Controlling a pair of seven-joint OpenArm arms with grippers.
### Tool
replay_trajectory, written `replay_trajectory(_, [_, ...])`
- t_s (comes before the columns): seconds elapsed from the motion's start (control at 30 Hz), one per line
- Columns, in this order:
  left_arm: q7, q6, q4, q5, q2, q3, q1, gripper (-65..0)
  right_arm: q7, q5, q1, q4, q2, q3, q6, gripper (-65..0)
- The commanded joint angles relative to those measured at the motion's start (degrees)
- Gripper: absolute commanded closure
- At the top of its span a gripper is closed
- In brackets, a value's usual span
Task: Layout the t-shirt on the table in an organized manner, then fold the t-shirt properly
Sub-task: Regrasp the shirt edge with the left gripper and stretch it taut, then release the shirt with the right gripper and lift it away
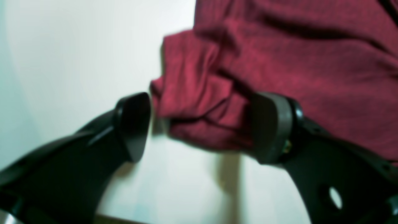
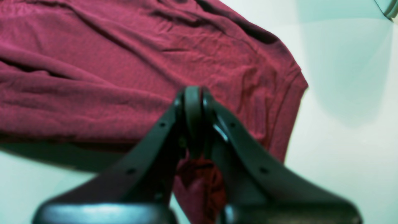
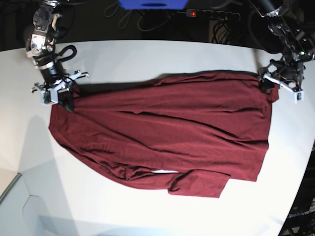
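Observation:
The dark maroon t-shirt (image 3: 167, 132) lies spread and wrinkled across the white table (image 3: 147, 54), with one sleeve pointing toward the front edge. My left gripper (image 1: 202, 127) is open at the shirt's far right corner (image 3: 268, 83). A bunched fold of the t-shirt (image 1: 199, 93) sits loose between its fingers. My right gripper (image 2: 192, 102) is shut on the t-shirt (image 2: 93, 77) at its left corner (image 3: 61, 96). Pinched fabric shows below the closed fingers, and that edge looks slightly lifted off the table (image 2: 342, 140).
A power strip (image 3: 211, 14), cables and a blue object (image 3: 152, 4) sit behind the table's far edge. The table's edge curves down the right side (image 3: 302, 162). A corner of the table shows at the front left (image 3: 12, 184).

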Motion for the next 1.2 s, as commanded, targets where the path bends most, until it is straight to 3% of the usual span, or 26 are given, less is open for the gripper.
replay_trajectory(0.0, [-0.9, -0.3, -0.1, -0.6, -0.7, -0.1, -0.5, -48.5, 1.7, 1.0, 0.5, 0.9, 0.4, 0.1, 0.6, 0.0])
replay_trajectory(0.23, [-0.9, -0.3, -3.7, -0.6, -1.3, -0.1, -0.4, -48.4, 1.7, 1.0, 0.6, 0.9, 0.4, 0.1, 0.6, 0.0])
replay_trajectory(0.3, [-0.9, -0.3, -3.7, -0.6, -1.3, -0.1, -0.4, -45.4, 1.7, 1.0, 0.6, 0.9, 0.4, 0.1, 0.6, 0.0])
replay_trajectory(0.37, [-0.9, -0.3, -3.7, -0.6, -1.3, -0.1, -0.4, -35.5, 1.7, 1.0, 0.6, 0.9, 0.4, 0.1, 0.6, 0.0])
replay_trajectory(0.53, [-0.9, -0.3, -3.8, -0.5, -1.3, -0.4, -0.8, 0.0, 1.7, 1.0, 0.7, 0.9, 0.4, 0.1, 0.6, 0.0])
replay_trajectory(0.97, [-0.9, -0.3, -3.1, -1.2, -8.4, -0.5, -4.7, -0.2, 1.7, 1.0, 0.4, 0.9, 0.4, 0.0, 0.6, 0.0])
replay_trajectory(1.17, [-0.9, -0.3, -3.1, -1.2, -8.7, -0.5, -5.9, -0.2, 1.7, 1.0, 0.3, 1.1, 0.4, 0.0, 0.6, 0.0])
